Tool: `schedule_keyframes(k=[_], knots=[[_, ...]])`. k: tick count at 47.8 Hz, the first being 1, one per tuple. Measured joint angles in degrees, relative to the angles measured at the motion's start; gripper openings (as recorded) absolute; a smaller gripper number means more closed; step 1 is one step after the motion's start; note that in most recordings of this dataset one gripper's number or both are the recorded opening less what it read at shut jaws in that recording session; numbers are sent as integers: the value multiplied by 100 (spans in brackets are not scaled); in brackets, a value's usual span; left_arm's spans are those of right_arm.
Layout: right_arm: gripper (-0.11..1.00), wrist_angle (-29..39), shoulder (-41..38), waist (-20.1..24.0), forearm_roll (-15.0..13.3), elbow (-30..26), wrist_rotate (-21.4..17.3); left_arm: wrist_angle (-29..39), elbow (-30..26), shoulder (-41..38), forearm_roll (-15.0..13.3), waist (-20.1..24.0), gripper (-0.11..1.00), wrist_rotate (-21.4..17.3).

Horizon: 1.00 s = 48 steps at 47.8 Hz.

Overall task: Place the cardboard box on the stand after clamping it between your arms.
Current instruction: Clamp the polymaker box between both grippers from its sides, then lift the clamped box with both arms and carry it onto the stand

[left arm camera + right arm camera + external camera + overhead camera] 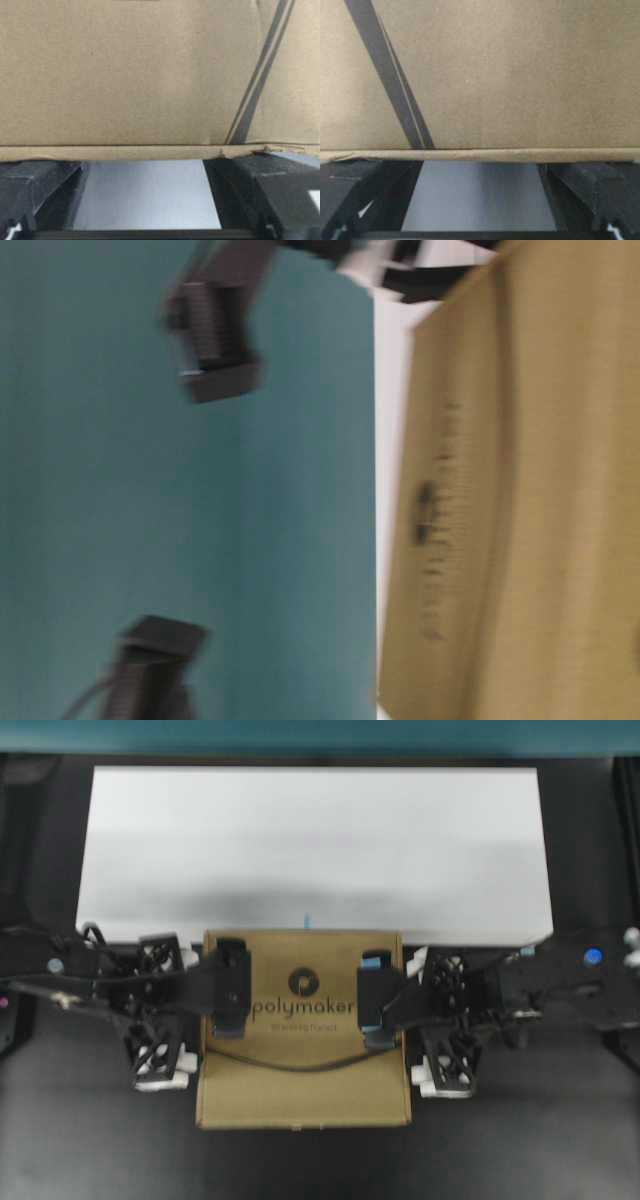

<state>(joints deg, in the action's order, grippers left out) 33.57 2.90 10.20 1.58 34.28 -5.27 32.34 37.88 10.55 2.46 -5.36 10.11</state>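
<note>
Cardboard box (pixel 304 1065) lies just before the stand (pixel 315 850), its far edge over the stand's near rim. Left gripper (pixel 229 988) and right gripper (pixel 378 1000) spread wide above the box; contact unclear. Table-level view blurred.

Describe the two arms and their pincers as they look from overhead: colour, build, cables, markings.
Both arms are black with open lattice-like frames and white parts low on each side. The left pincer and right pincer have flat black rectangular fingers, with bluish patches at the ends. A thin dark cable loops between them. The right arm carries a round blue marking; the left arm shows loose cabling near its outer end.
</note>
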Motion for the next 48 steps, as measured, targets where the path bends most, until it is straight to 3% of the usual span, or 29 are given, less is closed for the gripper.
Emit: schedule_keyframes(k=[7, 14, 30, 48], knots=[[80, 1037, 492, 9, 26, -510, -18, 668, -422, 308, 0, -9, 75, 0], [80, 1573, 703, 0, 26, -905, -9, 1195, -765, 536, -9, 44, 75, -18], [80, 1617, 686, -237, -35, -914, 53, 1274, -844, 545, 0, 369, 75, -114], [80, 1582, 431, -888, -44, -967, 756, 1362, -879, 290, 35, 1020, 75, -290]])
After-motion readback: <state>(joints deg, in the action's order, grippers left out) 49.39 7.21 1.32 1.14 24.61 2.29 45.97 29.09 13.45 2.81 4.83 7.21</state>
